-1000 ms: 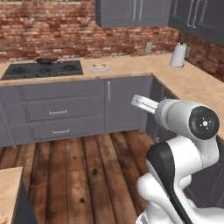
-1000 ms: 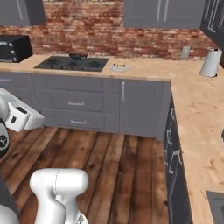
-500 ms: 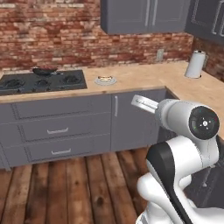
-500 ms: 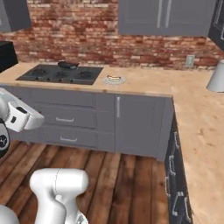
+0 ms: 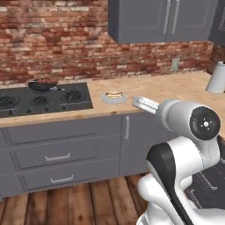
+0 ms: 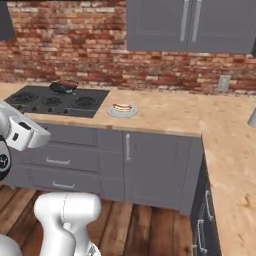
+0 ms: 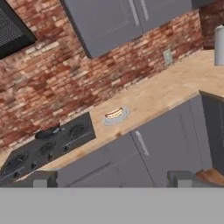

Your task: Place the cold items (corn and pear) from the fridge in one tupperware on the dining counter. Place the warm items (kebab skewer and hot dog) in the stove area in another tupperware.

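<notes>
**Tan hot dog waits ahead of the claw**

Tan-bunned hot dog [image 7: 114, 113] lies on a grey round plate [image 7: 124, 117], well ahead of the empty, wide-apart claw [image 7: 113, 178]. Best approach: close in squarely, descend from above, straddle the bun.

The wood-grain counter [image 5: 176, 90] carries a black cooktop [image 5: 41, 100], a plate [image 5: 114, 98] and a paper-towel roll [image 5: 217, 78].

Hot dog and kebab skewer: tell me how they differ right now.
The hot dog is a tan bun with a red sausage; the kebab skewer is dark red-brown chunks. The hot dog sits on a small grey plate on the wooden counter; the kebab skewer lies in a dark pan on the stove. Both are untouched.
</notes>
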Available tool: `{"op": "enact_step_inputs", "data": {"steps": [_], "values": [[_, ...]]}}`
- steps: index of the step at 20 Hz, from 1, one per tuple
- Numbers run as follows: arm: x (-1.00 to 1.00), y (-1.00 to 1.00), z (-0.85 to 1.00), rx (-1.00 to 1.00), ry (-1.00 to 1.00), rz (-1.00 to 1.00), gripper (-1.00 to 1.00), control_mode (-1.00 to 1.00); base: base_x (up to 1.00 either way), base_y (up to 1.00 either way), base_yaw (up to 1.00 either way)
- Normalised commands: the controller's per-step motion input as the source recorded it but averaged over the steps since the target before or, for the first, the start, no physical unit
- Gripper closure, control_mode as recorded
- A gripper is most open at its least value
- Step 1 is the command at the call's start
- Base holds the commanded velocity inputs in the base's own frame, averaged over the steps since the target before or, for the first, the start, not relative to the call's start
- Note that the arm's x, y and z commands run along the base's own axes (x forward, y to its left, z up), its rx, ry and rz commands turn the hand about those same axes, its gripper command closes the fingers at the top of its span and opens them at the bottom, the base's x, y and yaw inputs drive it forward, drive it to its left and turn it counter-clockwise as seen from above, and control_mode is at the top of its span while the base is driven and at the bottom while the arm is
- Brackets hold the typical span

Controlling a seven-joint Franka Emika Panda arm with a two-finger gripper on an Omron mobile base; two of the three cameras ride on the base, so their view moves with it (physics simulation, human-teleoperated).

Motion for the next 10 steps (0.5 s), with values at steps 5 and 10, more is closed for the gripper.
{"op": "enact_step_inputs", "data": {"steps": [5, 10], "values": [[0.00, 0.00, 0.00, 0.00, 0.00, 0.00, -1.00, 1.00, 1.00, 0.40, 0.00], [0.00, 0.00, 0.00, 0.00, 0.00, 0.00, -1.00, 1.00, 1.00, 0.54, 0.00]]}}
